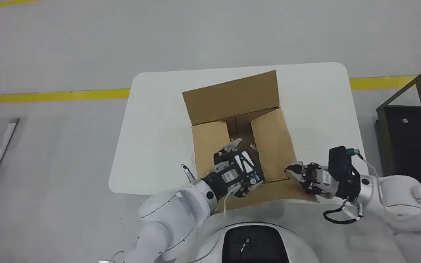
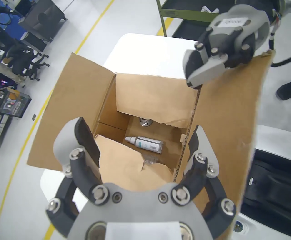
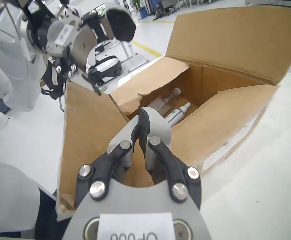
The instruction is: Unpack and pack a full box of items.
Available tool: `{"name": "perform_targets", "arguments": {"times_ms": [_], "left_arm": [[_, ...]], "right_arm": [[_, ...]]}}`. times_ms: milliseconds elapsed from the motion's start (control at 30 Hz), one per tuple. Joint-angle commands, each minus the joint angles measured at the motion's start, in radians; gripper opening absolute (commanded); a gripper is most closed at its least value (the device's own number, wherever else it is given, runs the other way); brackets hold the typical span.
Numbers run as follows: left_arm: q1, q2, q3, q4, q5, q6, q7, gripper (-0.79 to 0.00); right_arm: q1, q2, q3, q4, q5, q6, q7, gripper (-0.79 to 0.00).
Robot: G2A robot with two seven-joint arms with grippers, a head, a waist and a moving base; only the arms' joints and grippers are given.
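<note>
An open cardboard box (image 1: 233,98) stands on the white table (image 1: 154,131), its far and near flaps raised or folded out, its side flaps folded inward. Inside lie a white bottle (image 2: 145,143) (image 3: 176,114), a clear tube (image 3: 164,100) and a round metal part (image 2: 145,122). My left gripper (image 1: 235,172) (image 2: 141,145) hangs open over the box's near side, above a torn inner flap (image 2: 127,163). My right gripper (image 1: 304,177) (image 3: 142,123) (image 2: 193,79) is shut, its tips at the side edge of the near flap (image 2: 227,118). I cannot tell whether cardboard is pinched between them.
A green metal cart (image 1: 398,128) (image 2: 181,11) stands past the table's right end. A yellow line (image 1: 59,96) runs across the floor behind the table. Bare tabletop lies to the left and right of the box.
</note>
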Motion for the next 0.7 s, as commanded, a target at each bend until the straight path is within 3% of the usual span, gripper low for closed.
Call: {"name": "perform_targets", "arguments": {"times_ms": [0,167,333,467,567,667], "left_arm": [[0.004,0.003,-0.015,-0.002,0.004,0.001,0.011,0.000],[0.014,0.009,-0.041,-0.003,0.005,-0.006,0.024,0.000],[0.016,0.011,-0.038,0.004,0.010,-0.005,0.038,0.000],[0.012,0.012,-0.026,0.012,0.015,0.001,0.047,0.000],[0.010,0.012,-0.021,0.016,0.016,0.007,0.056,0.000],[0.008,0.012,-0.011,0.022,0.023,0.010,0.059,0.000]], "right_arm": [[0.000,0.001,-0.010,0.007,-0.004,-0.023,0.000,-0.785],[0.000,0.005,-0.036,0.017,-0.054,-0.081,0.026,-0.785],[0.004,0.006,-0.046,0.023,-0.104,-0.069,0.016,-0.785],[0.001,0.000,0.001,0.017,-0.079,-0.019,-0.148,-0.785],[-0.031,-0.008,0.075,0.033,-0.087,0.075,-0.305,-0.785],[-0.070,-0.013,0.119,0.053,-0.124,0.182,-0.375,-0.785]]}}
